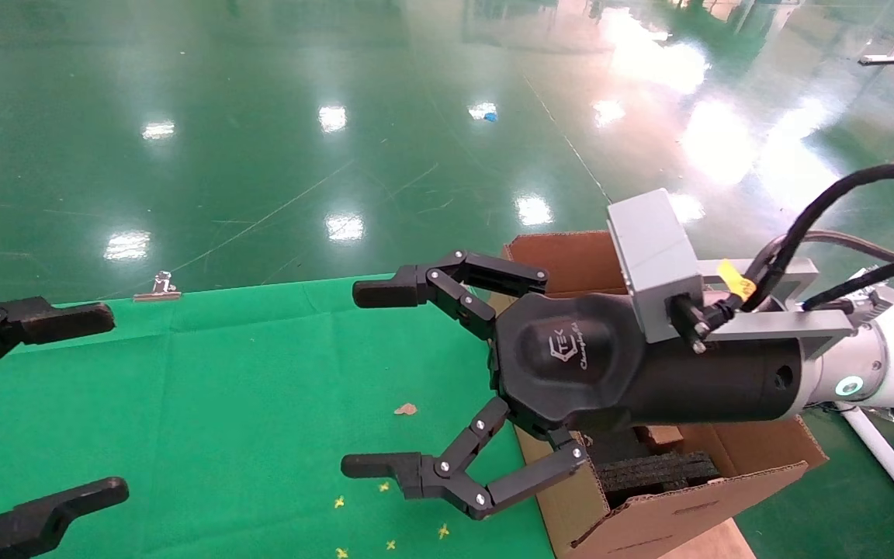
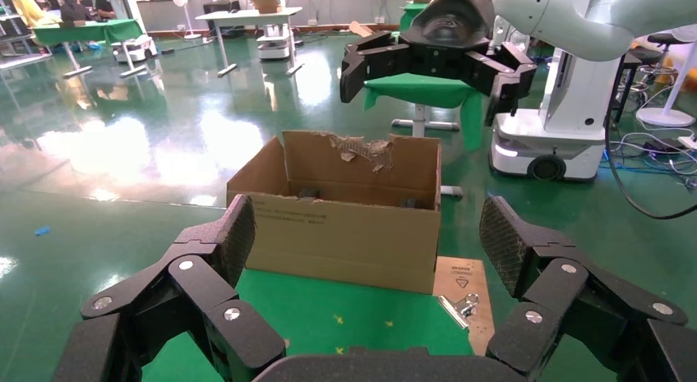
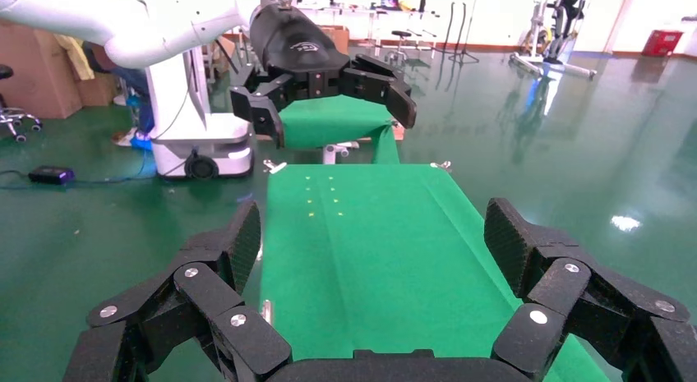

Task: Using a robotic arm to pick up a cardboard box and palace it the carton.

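My right arm (image 1: 881, 365) is white with a grey camera block. Its black gripper (image 1: 369, 380) is open and empty. It hangs over the green table (image 1: 222, 404), just left of the carton (image 1: 695, 505). The carton is large, brown and torn-edged, with black foam (image 1: 656, 470) inside, and stands at the table's right end. It also shows in the left wrist view (image 2: 345, 226), with the right gripper (image 2: 427, 90) above it. My left gripper (image 1: 102, 404) is open and empty at the table's left edge. The small cardboard box is out of view.
A metal binder clip (image 1: 158, 287) holds the cloth at the table's far edge, and another (image 2: 460, 306) lies beside the carton. A cardboard scrap (image 1: 406, 409) and small yellow marks (image 1: 338, 502) lie on the cloth. Glossy green floor (image 1: 338, 116) surrounds the table.
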